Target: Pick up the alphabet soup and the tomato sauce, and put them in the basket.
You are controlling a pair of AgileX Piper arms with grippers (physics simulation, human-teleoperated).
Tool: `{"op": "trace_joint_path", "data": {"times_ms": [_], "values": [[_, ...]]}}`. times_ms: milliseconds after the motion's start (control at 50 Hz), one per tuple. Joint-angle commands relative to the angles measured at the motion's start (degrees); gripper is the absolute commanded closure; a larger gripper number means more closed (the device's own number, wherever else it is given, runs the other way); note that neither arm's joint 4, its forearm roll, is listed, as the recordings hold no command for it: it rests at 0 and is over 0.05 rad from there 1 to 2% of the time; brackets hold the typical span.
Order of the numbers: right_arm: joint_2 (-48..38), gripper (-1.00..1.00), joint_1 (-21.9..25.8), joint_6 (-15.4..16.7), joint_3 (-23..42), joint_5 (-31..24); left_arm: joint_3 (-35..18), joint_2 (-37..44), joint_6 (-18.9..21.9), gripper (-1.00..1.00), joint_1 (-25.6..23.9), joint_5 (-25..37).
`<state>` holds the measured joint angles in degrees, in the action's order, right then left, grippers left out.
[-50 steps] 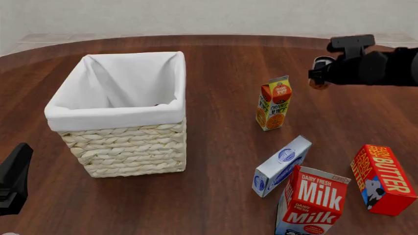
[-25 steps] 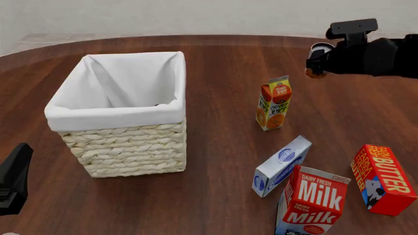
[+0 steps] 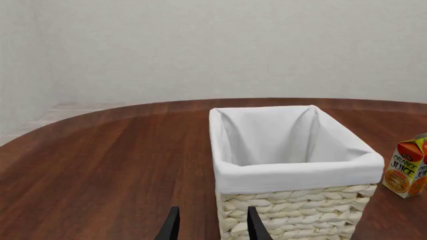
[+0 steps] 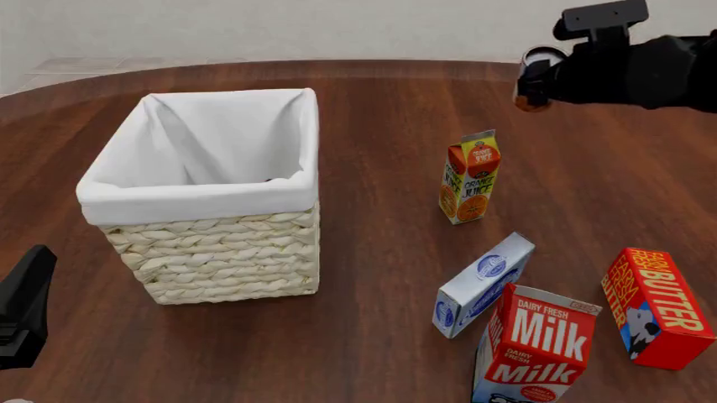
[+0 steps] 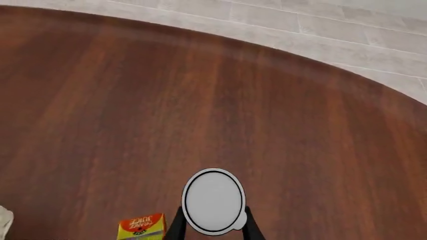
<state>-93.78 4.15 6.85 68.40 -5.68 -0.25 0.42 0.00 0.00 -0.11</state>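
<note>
My right gripper (image 4: 538, 80) hangs high over the far right of the table, shut on a small can (image 4: 526, 87). The right wrist view shows the can (image 5: 213, 200) end-on, its grey lid between the fingers (image 5: 176, 227). Its label is hidden, so I cannot tell whether it is the alphabet soup or the tomato sauce. The basket (image 4: 191, 197), pale wicker with a white lining, stands at the left, well apart from that gripper. My left gripper (image 3: 212, 227) is open and empty, low at the near left, just in front of the basket (image 3: 300, 172).
An orange juice carton (image 4: 471, 176) stands upright right of the basket, below and left of the held can. A blue-and-white carton (image 4: 484, 284), a red milk carton (image 4: 538, 344) and a red butter box (image 4: 661, 306) cluster at the near right.
The right gripper has risen and drifted slightly left with the can in it. The left arm, basket and cartons have not moved.
</note>
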Motion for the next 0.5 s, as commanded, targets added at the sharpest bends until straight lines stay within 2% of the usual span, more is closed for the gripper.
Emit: {"op": "trace_joint_path", "data": {"times_ms": [20,500], "values": [[2.27,1.00,2.17,-0.78,1.35,-1.23,0.00,0.00,0.00,-1.00,0.00,0.00],[4.98,1.00,8.20,-0.84,2.36,-2.78,0.00,0.00,0.00,-1.00,0.00,0.00]]}}
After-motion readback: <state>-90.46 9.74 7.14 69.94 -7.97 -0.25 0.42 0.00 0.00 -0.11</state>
